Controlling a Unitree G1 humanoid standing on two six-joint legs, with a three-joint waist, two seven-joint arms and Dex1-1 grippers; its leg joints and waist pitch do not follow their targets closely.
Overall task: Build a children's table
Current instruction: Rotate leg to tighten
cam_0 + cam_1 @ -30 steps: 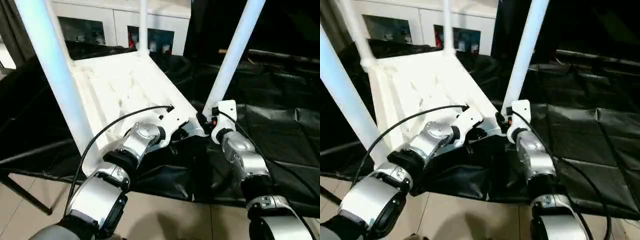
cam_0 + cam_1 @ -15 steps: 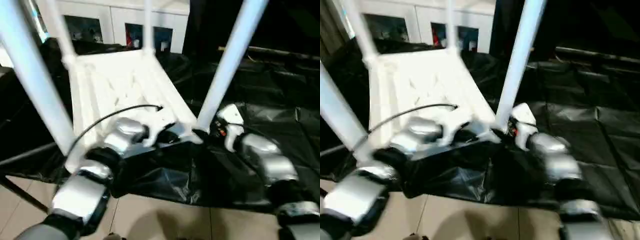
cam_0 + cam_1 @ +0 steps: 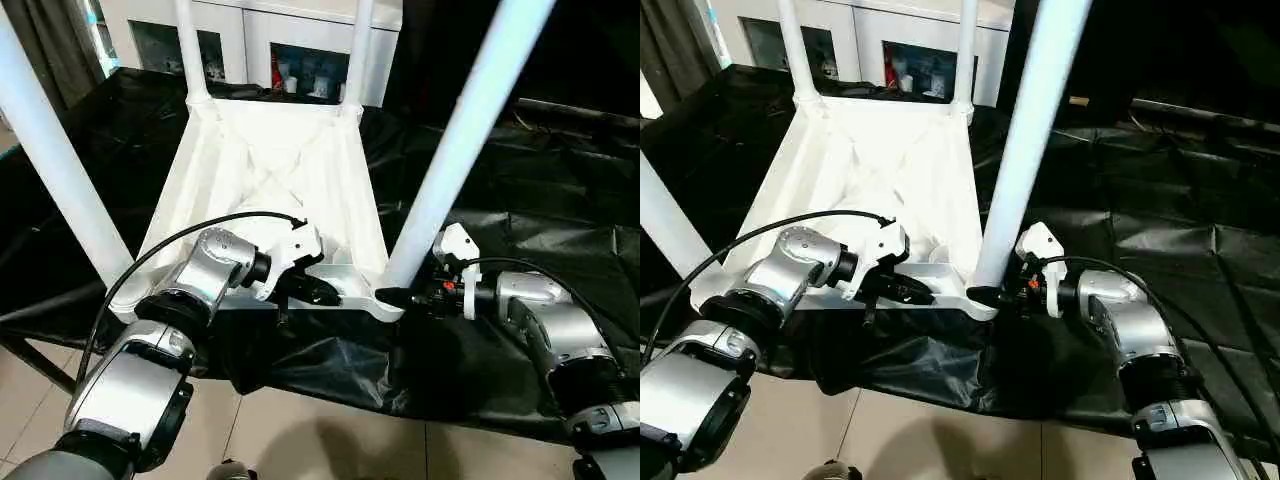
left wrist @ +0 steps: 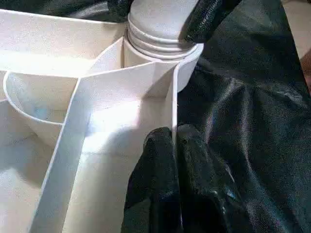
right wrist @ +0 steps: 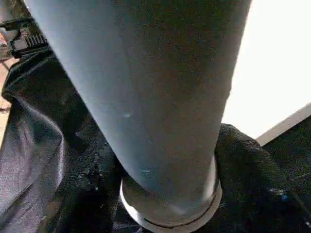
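1. The white plastic tabletop (image 3: 270,170) lies upside down at centre frame on a black sheet (image 3: 540,230), ribbed underside up, its near edge reaching the sheet's front fold above the tiled floor (image 3: 330,440).
2. Four white tube legs stand in the corner sockets: the near-right leg (image 3: 455,150) rises to the upper right of the frame, the near-left leg (image 3: 50,160) runs off the upper left, and two far legs (image 3: 190,45) stand at the top edge.
3. The left gripper (image 3: 318,292), at lower centre, has its black fingers (image 4: 160,194) pressed together on a thin upright rib at the tabletop's near edge, just beside the near-right socket.
4. The right gripper (image 3: 408,297), at centre right, has its fingers spread around the base of the near-right leg, one on each side, right at the ringed collar (image 5: 170,213).
5. Open black sheet spreads to the right of the frame; a white glass-door cabinet (image 3: 290,40) closes off the top.
6. The sheet is glossy and creased; the legs are smooth and tapered.
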